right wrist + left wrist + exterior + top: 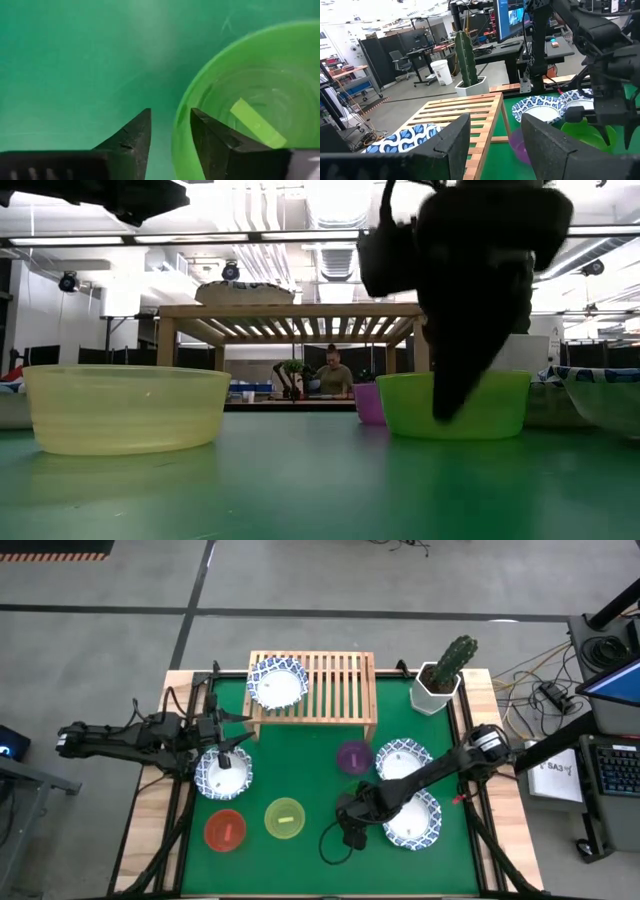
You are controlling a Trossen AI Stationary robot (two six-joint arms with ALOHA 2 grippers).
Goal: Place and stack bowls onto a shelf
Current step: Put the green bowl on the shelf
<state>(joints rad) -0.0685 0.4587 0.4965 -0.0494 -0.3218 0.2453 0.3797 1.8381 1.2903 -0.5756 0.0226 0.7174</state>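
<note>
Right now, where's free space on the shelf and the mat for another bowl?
Shelf: one white bowl on its left end; the middle and right slats are bare. Mat: open strip in front of the shelf, between the left gripper and the purple bowl. Crowded: the front row of red and green bowls, with the right gripper straddling the green bowl's rim.

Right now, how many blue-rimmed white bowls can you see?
4 blue-rimmed white bowls. One sits at the left end of the shelf; one on the left of the table; two on the right, partly under the right arm. Stacked ones could be hidden.
</note>
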